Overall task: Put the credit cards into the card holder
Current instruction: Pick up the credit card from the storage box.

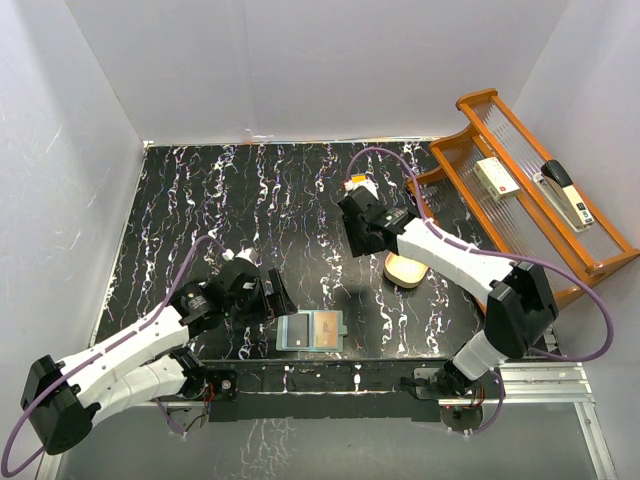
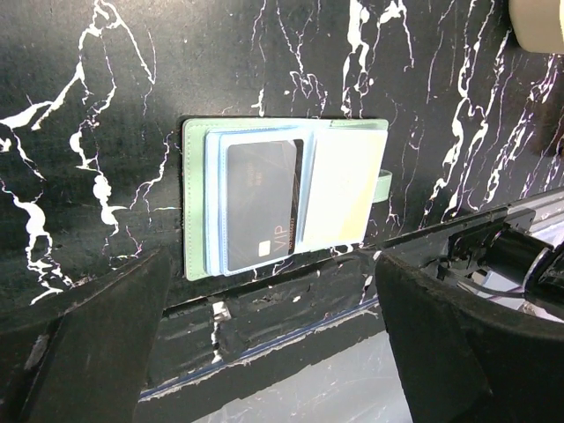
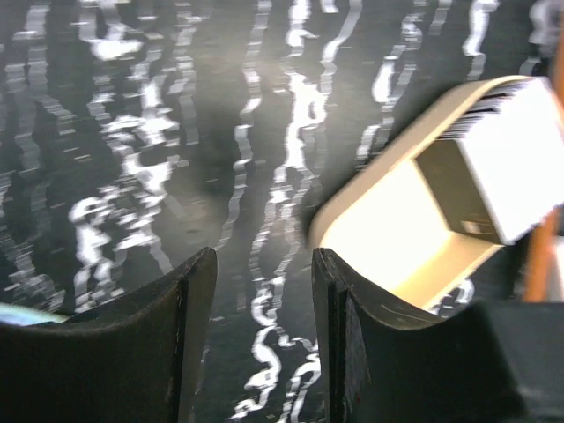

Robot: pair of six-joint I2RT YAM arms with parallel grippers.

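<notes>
The left gripper (image 1: 270, 293) was held just left of the pale sage-green bifold card holder (image 2: 286, 198), with its black fingers (image 2: 97, 344) spread wide and nothing between them. The holder was laid open flat at the near edge of the black marbled table (image 1: 200, 200). One dark credit card (image 2: 260, 207) was seen in its left window pocket. Right of the holder and farther back, the right gripper (image 3: 264, 260) was seen slightly parted and empty, near a tan oval dish (image 3: 388, 238).
</notes>
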